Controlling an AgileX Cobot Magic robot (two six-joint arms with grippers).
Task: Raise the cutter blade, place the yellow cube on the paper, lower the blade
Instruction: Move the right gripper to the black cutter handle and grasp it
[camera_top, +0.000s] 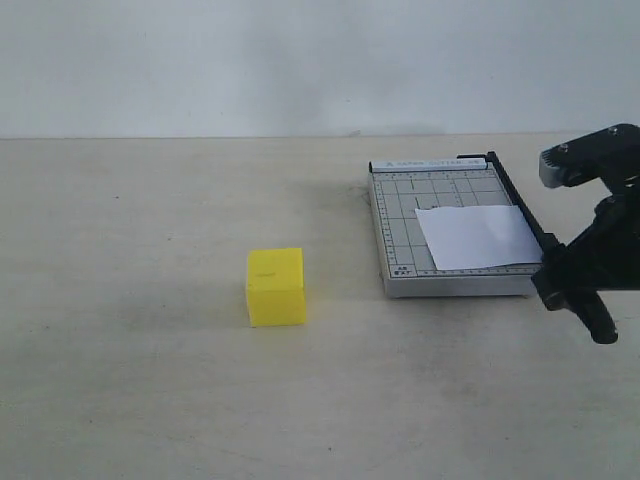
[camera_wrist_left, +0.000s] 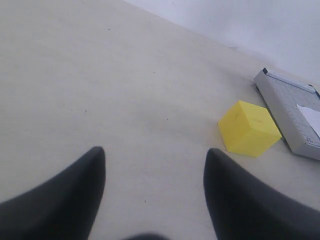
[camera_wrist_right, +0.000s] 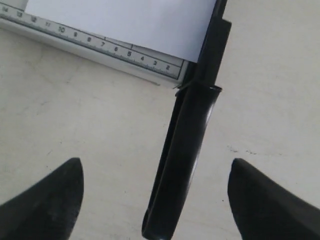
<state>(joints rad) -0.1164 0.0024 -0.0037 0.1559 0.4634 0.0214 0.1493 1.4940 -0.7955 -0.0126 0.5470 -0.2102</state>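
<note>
One yellow cube (camera_top: 275, 287) sits nearest the front of the table (camera_top: 120, 380), bright, plain and smooth-faced, resting flat with bare table on every side. It is well apart from the grey paper trimmer (camera_top: 400, 215), which lies farther back and to the right.

On the trimmer's gridded board lies the paper (camera_top: 478, 237), a small white blank sheet, flat, reaching the board's right edge. Along that edge runs the cutter blade (camera_top: 520, 205), a long thin black arm lying down against the board. In the exterior view its near end is partly hidden behind the right pincer (camera_top: 580, 285), which hangs over the trimmer's near right corner.

The right wrist view shows what is partly hidden there: the blade's thick rounded black handle (camera_wrist_right: 187, 150) juts past the board's ruler-marked edge over the table. The right pincer (camera_wrist_right: 156, 167) stands wide open astride it, both fingers clear of the handle, gripping nothing.

The left pincer (camera_wrist_left: 155, 151) appears only in the left wrist view, its fingers spread apart over bare table and empty. Beyond it that view shows the cube (camera_wrist_left: 248, 128) near the trimmer's corner (camera_wrist_left: 287, 107).
</note>
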